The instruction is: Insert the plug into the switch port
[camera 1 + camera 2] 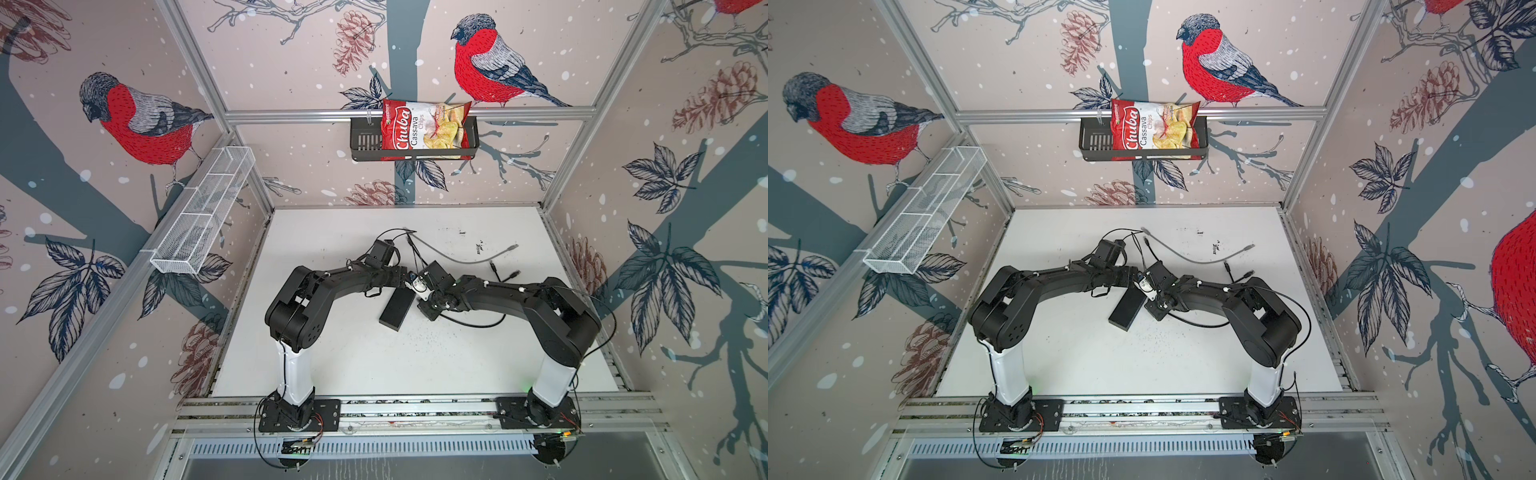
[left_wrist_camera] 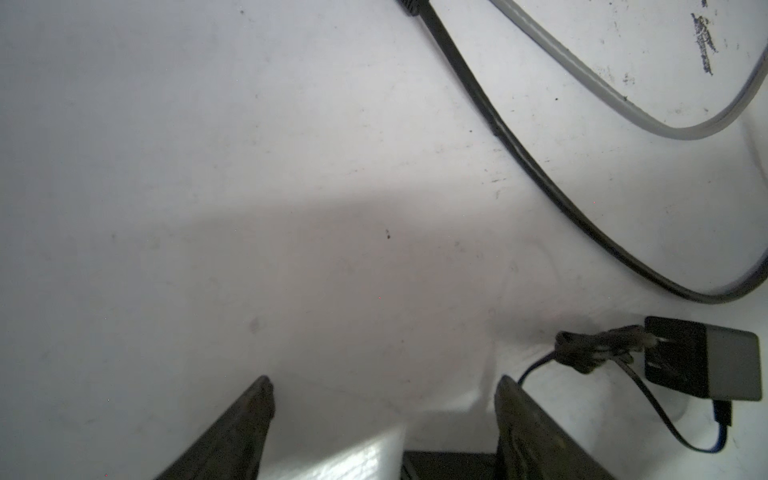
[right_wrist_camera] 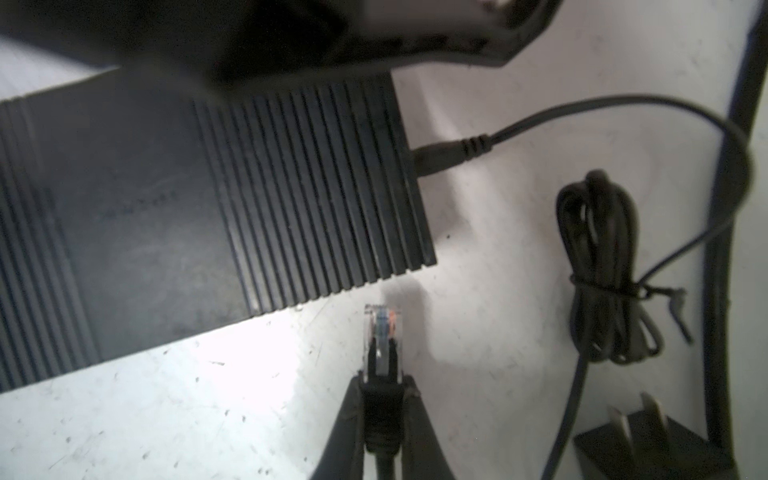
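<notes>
The switch is a flat black ribbed box (image 1: 397,308) (image 3: 166,208) lying slantwise mid-table. Its port is on a side edge and does not show. My right gripper (image 3: 384,380) (image 1: 422,289) is shut on the black boot of a clear-tipped plug (image 3: 382,332). The plug's tip points at the box's long edge near a corner, a small gap away. My left gripper (image 2: 384,386) (image 1: 408,278) stands open over the box's far end. A corner of the box (image 2: 449,465) lies between its fingers, against one of them.
A barrel power lead (image 3: 444,153) is plugged into the box's short end, beside its tied cable bundle (image 3: 598,270) and black power adapter (image 2: 702,361) (image 3: 648,453). A grey cable (image 1: 465,258) and thin black cables (image 1: 505,275) lie behind the grippers. A chips bag (image 1: 424,124) sits in a wall basket.
</notes>
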### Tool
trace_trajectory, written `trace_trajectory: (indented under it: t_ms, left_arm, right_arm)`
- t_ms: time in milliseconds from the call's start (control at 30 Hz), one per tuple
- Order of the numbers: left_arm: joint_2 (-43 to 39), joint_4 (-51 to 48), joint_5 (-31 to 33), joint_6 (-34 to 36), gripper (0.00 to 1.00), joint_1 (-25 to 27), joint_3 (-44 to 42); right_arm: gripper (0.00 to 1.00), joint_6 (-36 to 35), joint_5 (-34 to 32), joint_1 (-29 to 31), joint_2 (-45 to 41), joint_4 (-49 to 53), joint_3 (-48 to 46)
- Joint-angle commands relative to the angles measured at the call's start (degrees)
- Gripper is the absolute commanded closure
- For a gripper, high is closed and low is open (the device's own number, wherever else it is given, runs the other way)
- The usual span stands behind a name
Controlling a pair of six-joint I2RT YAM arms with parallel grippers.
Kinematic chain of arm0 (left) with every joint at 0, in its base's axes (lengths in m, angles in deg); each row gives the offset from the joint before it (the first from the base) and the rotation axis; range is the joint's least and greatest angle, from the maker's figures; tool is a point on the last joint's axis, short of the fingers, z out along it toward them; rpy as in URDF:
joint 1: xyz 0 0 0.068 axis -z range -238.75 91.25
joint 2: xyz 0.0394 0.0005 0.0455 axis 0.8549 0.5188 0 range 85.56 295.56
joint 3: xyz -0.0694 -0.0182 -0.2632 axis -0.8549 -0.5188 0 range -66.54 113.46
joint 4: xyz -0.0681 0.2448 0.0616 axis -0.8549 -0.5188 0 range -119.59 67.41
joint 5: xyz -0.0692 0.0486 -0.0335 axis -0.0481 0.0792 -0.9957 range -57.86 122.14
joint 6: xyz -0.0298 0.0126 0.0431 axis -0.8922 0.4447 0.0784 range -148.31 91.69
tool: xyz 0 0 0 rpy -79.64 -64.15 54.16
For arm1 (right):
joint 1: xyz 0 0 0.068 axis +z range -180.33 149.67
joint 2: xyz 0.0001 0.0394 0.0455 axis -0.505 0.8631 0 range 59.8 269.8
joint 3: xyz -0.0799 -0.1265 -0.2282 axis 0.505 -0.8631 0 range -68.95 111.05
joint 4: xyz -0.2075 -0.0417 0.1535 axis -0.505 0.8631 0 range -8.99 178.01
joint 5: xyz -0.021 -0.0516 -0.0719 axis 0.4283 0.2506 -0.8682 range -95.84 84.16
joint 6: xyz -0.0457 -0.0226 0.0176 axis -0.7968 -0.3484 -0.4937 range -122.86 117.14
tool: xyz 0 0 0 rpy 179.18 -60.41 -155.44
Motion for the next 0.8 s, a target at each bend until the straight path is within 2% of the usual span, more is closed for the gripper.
trace_trajectory:
  t_ms: [0, 200, 533, 767]
  left_arm:
    - [1.1, -4.3, -10.1, -2.8, 0.18, 2.1, -0.1]
    - [0.2, -5.0, -8.7, -3.0, 0.17, 2.0, -0.4]
    - [-6.7, -4.5, -6.0, -4.1, 0.17, -1.9, -3.7]
    - [-8.4, -6.9, -2.4, -4.8, 0.17, -2.6, -4.2]
  right_arm:
    - [1.00, -2.3, 6.0, 0.6, 0.2, -6.5, -0.2]
    - [1.00, -2.4, 6.3, 0.5, -0.6, -6.5, -0.5]
    - [1.00, -1.0, 7.4, -1.7, -5.1, -9.8, -5.2]
    - [1.00, -1.4, 7.7, -2.0, -5.4, -10.5, -6.3]
